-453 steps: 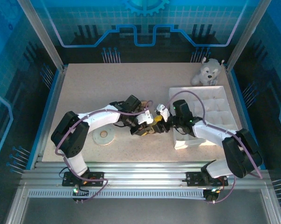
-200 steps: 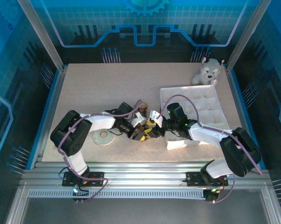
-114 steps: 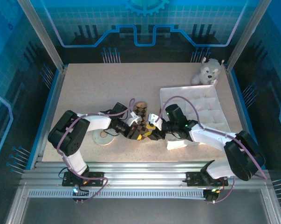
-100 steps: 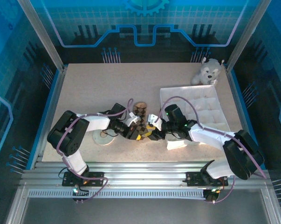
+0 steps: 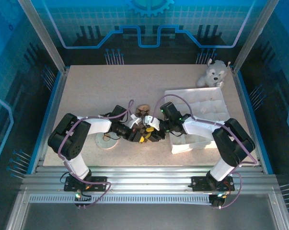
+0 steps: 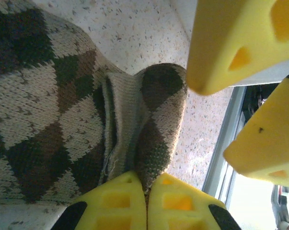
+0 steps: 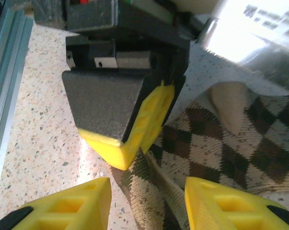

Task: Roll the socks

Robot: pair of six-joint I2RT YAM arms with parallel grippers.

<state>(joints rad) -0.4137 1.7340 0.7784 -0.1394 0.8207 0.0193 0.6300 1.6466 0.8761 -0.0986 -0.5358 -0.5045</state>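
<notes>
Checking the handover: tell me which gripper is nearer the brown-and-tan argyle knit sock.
Left. The left gripper is pinched shut on a fold of the brown-and-tan argyle sock; the right gripper stands open, its fingers straddling the sock's edge without gripping.

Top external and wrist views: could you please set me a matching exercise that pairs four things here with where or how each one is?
Column 1
1. left gripper
2. right gripper
3. plush dog
4. white divided tray

Column 2
A. at the far right corner of the table
B. shut on a fold of the argyle sock
C. on the right side of the table, nearer than the dog
D. open, straddling sock fabric

Pairs: 1-B, 2-D, 3-A, 4-C
</notes>
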